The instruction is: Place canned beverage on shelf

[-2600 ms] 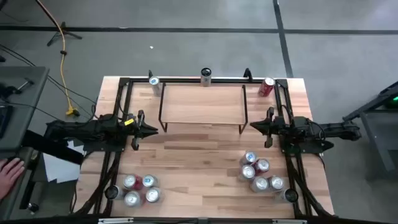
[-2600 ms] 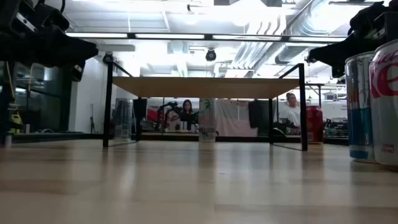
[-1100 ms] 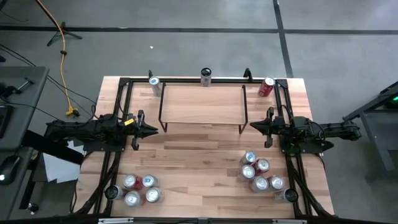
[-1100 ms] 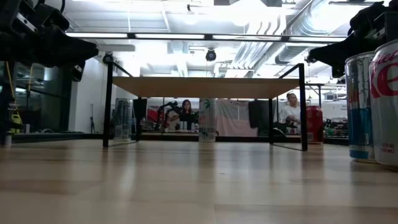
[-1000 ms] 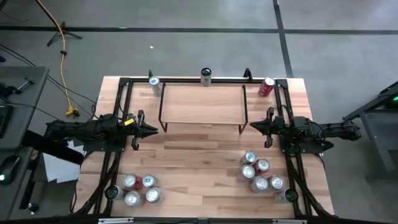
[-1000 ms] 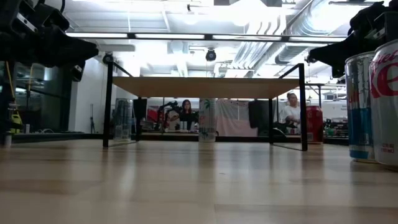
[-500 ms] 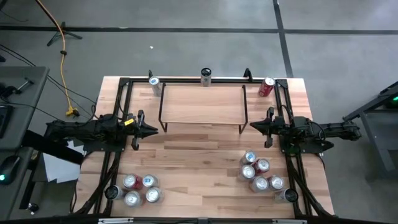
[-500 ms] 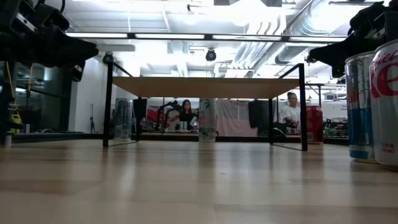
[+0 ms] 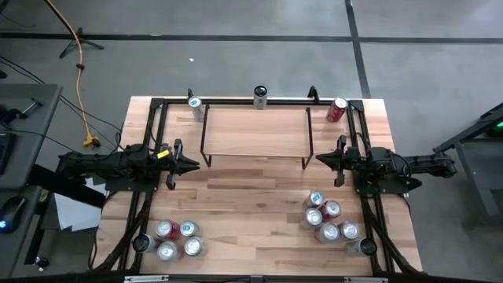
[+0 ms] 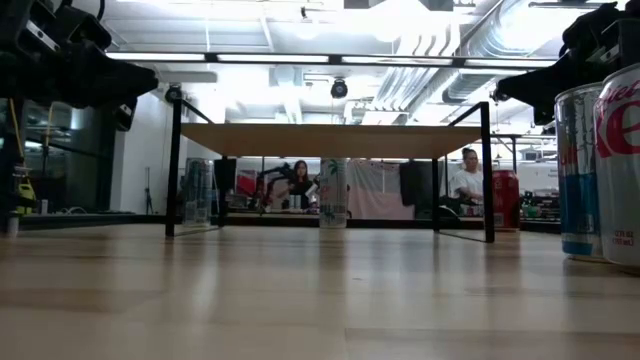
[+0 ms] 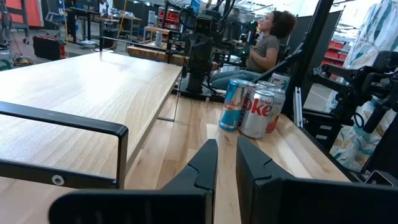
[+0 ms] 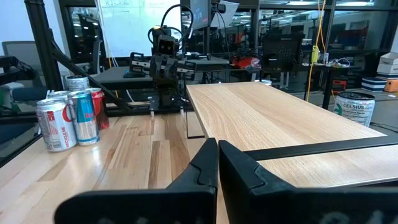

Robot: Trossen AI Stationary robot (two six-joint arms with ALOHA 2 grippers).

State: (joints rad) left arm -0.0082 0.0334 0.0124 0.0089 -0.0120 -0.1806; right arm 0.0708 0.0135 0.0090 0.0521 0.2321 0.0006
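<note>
Overhead first: shelf (image 9: 255, 132) sits at 12 o'clock on the worktop (image 9: 251, 208), top bare, long axis running 9 to 3. Left claw (image 9: 187, 164) and right claw (image 9: 324, 159) flank its ends, both pinched together and empty. Right can cluster (image 9: 330, 220) lies around 5 o'clock from my right claw, left can cluster (image 9: 177, 239) around 6 from my left claw. I'd say the right arm is slightly nearer a can, so I'd go there.

Low view: shelf plank (image 10: 325, 139) seen edge-on, nothing on it; two cans (image 10: 597, 170) are cut off at 3 o'clock.

Left wrist: fingers (image 11: 202, 165) nearly touching, cans beyond.

Right wrist: fingers (image 12: 205, 163) together, far cluster (image 12: 69, 116) visible; labels hard to read.
</note>
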